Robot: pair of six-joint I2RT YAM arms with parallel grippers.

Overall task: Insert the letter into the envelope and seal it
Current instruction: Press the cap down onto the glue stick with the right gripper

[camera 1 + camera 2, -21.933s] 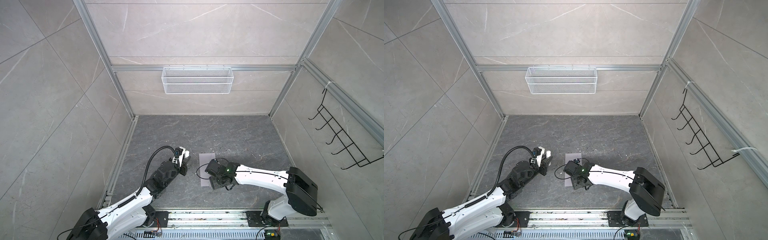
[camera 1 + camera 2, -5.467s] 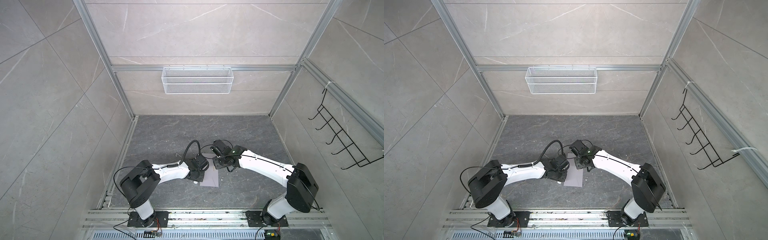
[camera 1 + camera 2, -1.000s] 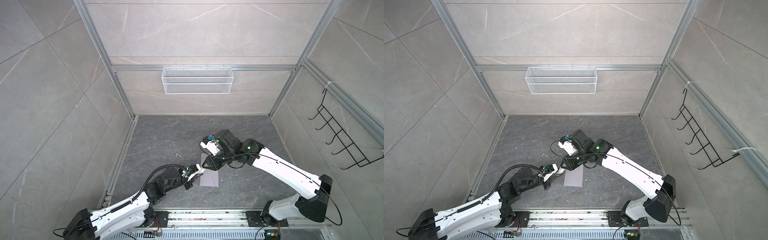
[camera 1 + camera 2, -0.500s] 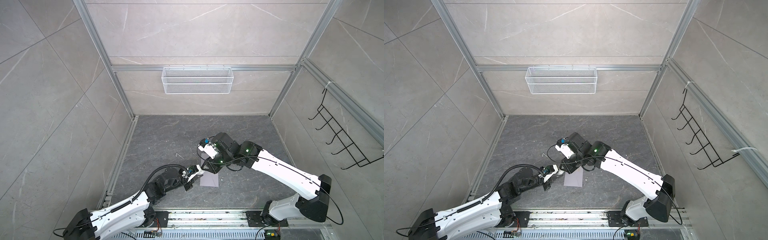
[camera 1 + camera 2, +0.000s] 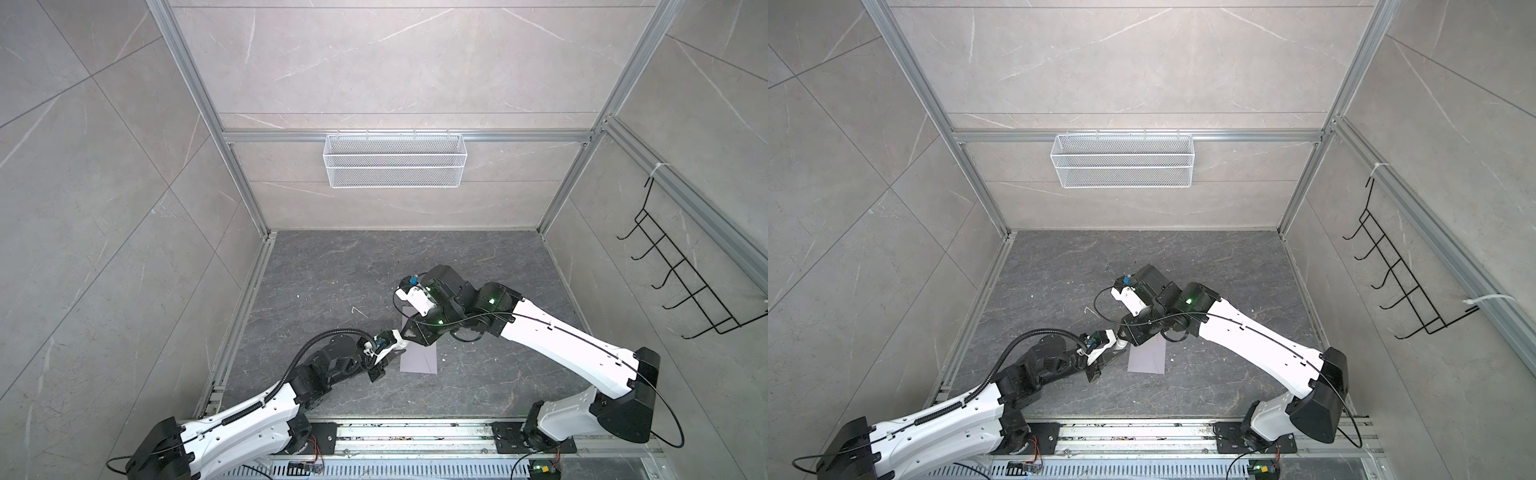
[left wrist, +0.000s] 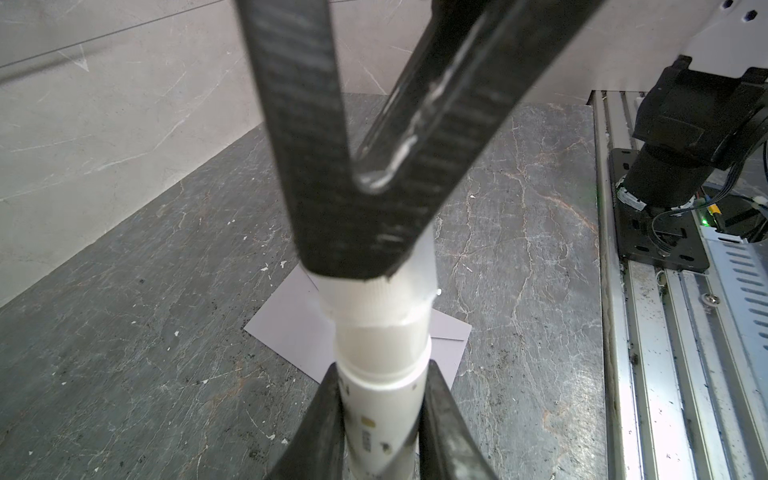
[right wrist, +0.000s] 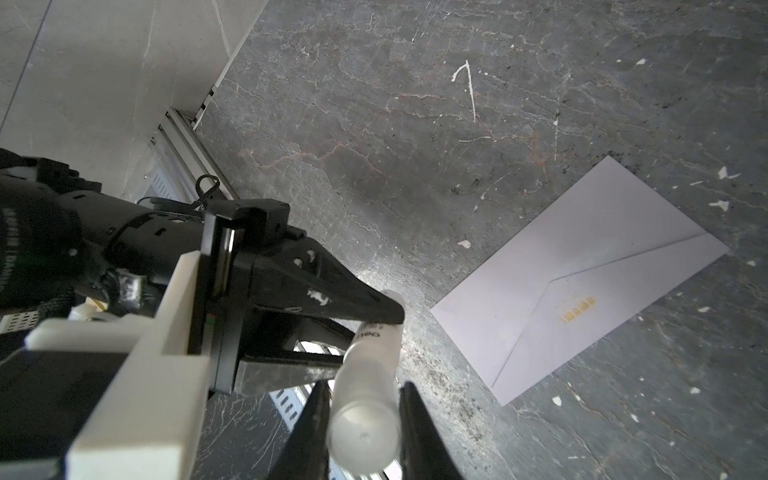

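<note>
Left end effector (image 6: 382,395) clamped on the white tube (image 6: 382,345), body end. Right end effector (image 7: 363,399) clamped on its cap end (I see both clearly in the wrist views). Envelope (image 7: 582,278) lies flat on the table (image 5: 332,270), flap side up, near the tube and apart from both arms.

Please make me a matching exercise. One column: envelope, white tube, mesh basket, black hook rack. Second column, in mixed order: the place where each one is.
1. envelope
2. tube
3. basket
4. rack

A. on the side wall
B. between left hand and right hand
C. flat on the floor
D. on the back wall

Pairs: 1-C, 2-B, 3-D, 4-A
</note>
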